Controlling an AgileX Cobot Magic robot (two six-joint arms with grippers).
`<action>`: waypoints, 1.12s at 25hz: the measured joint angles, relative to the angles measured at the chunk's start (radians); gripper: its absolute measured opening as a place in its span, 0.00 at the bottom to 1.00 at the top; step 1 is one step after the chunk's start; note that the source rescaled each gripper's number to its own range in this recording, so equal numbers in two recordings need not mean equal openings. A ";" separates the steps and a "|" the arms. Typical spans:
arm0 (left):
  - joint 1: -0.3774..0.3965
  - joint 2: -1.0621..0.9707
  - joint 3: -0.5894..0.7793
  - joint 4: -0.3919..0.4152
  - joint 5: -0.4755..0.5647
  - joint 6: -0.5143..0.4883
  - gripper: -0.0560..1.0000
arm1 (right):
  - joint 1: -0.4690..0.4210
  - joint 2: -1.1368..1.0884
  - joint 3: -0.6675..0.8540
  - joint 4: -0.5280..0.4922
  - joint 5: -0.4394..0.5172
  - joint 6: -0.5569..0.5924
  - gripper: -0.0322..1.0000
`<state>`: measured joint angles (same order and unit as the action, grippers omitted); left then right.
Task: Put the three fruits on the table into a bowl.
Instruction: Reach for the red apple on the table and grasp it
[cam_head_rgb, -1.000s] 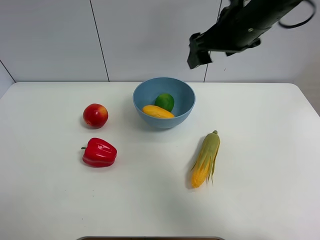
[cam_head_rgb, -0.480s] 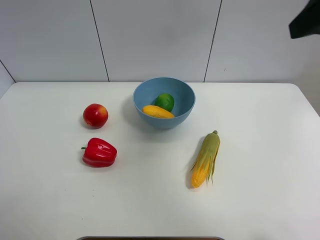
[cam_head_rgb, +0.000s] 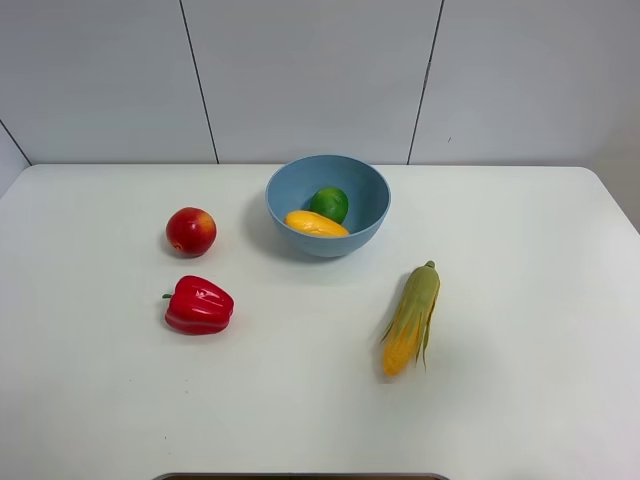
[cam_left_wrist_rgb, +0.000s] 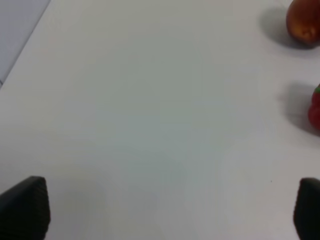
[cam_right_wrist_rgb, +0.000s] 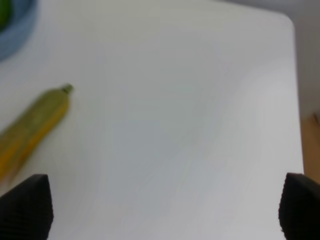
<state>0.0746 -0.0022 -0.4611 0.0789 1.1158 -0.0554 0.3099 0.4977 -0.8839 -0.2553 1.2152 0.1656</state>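
Note:
The light-blue bowl (cam_head_rgb: 328, 203) stands at the back middle of the white table (cam_head_rgb: 530, 250). Inside it lie the green lime (cam_head_rgb: 329, 203) and the yellow-orange mango (cam_head_rgb: 315, 224). The red apple (cam_head_rgb: 191, 231) rests on the table left of the bowl, apart from it. No arm shows in the exterior high view. In the left wrist view my left gripper (cam_left_wrist_rgb: 166, 210) is open over bare table, with the apple (cam_left_wrist_rgb: 303, 22) far ahead of it. My right gripper (cam_right_wrist_rgb: 162, 207) is open with nothing between its fingers, and the bowl's rim (cam_right_wrist_rgb: 20, 25) sits at that view's corner.
A red bell pepper (cam_head_rgb: 199, 305) lies in front of the apple and shows at the edge of the left wrist view (cam_left_wrist_rgb: 315, 110). A corn cob with green husk (cam_head_rgb: 411, 319) lies right of centre, also blurred in the right wrist view (cam_right_wrist_rgb: 30, 132). The table's right edge (cam_right_wrist_rgb: 296, 90) is near.
The right arm, high above the bowl a second ago, has swung up and to the right out of the exterior high view. Nothing on the table has moved.

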 joint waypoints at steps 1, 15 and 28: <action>0.000 0.000 0.000 0.000 0.000 0.000 1.00 | -0.037 -0.056 0.044 0.003 -0.006 0.002 0.75; 0.000 0.000 0.000 0.000 0.000 0.000 1.00 | -0.303 -0.501 0.317 0.072 -0.113 0.010 0.75; 0.000 0.000 0.000 0.000 0.000 0.000 1.00 | -0.303 -0.501 0.320 0.072 -0.113 0.010 0.75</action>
<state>0.0746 -0.0022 -0.4611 0.0789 1.1158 -0.0554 0.0071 -0.0031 -0.5636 -0.1837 1.1026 0.1754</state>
